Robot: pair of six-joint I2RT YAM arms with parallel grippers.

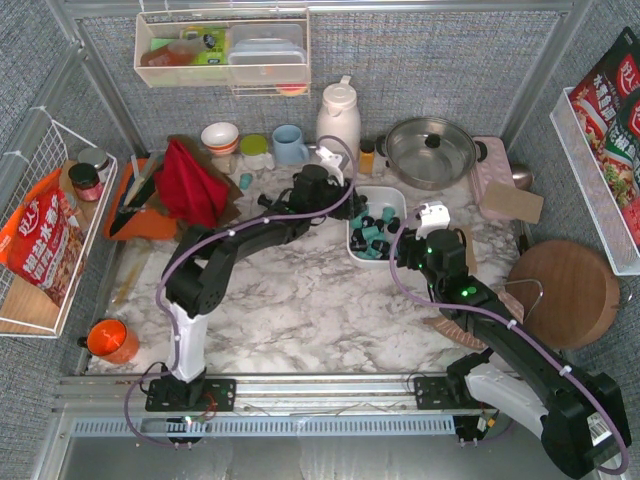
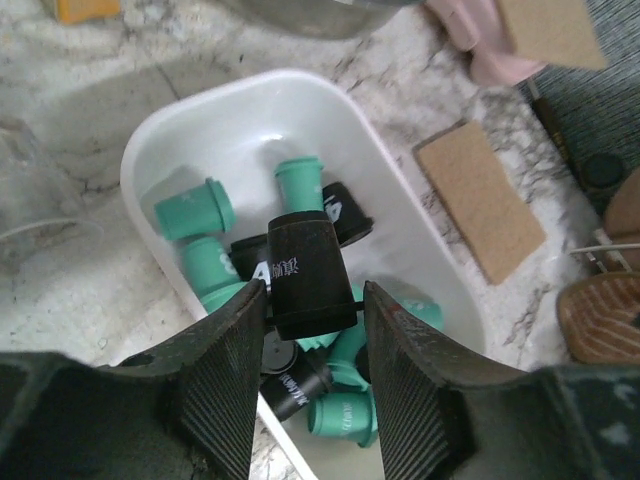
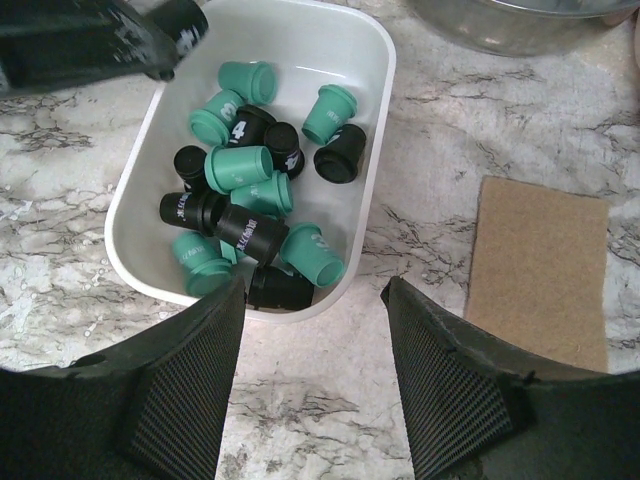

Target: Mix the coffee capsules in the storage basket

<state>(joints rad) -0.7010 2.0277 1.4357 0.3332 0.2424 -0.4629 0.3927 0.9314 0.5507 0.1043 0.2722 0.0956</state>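
The white storage basket (image 1: 385, 191) lies on the marble in front of the pan, with several teal and black coffee capsules (image 1: 372, 236) heaped in it. My left gripper (image 2: 312, 290) hangs over the basket (image 2: 250, 130), shut on one black capsule (image 2: 308, 270) held above the pile by its rim. From the right wrist view, that capsule (image 3: 182, 24) sticks out over the basket's far left corner (image 3: 320, 40). My right gripper (image 3: 315, 290) stands open over bare marble just outside the basket's right side, with nothing between its fingers.
A brown pad (image 3: 540, 260) lies right of the basket. Behind it stand a steel pan (image 1: 430, 150), a white jug (image 1: 338, 115) and a blue mug (image 1: 289, 143). A red cloth (image 1: 190, 180) lies at left, a round wooden board (image 1: 565, 293) at right.
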